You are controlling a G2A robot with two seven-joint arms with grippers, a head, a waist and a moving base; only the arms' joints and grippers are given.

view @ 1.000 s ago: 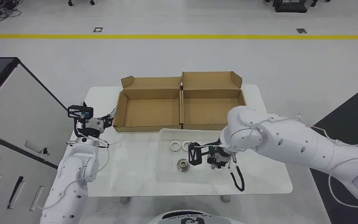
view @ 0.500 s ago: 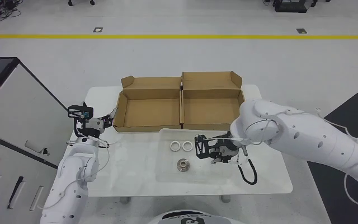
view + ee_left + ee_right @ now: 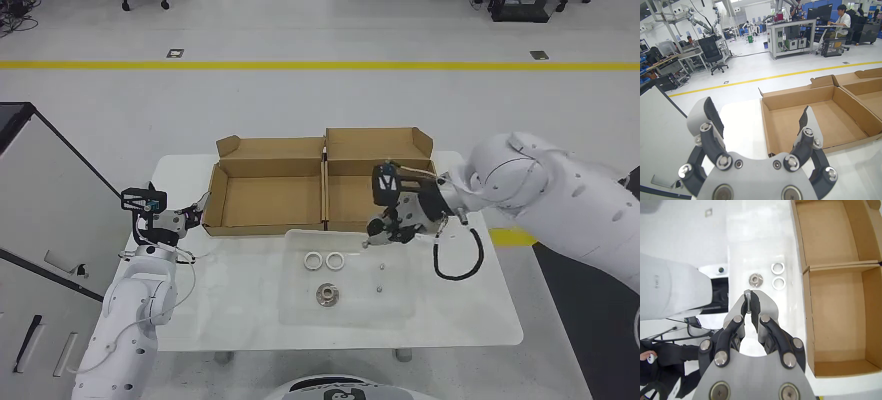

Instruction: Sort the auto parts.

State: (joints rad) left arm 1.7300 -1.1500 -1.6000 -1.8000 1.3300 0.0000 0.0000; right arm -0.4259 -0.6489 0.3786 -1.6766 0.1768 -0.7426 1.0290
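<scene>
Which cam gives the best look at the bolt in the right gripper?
Right wrist view: the bolt sits clamped in the right gripper, threads clear. Top view: too small to tell at the gripper. Left wrist view faces the left box.

Right tool [image 3: 377,233], shut on a bolt [image 3: 748,302], has left its earlier position over the right part of the tray [image 3: 300,300]. It has travelled toward the far side of the desk and now stands at the near wall of the right-hand box [image 3: 378,190]. The right arm has swung toward the far side. A small part [image 3: 380,290] in the tray, formerly covered by the tool, is exposed.
</scene>
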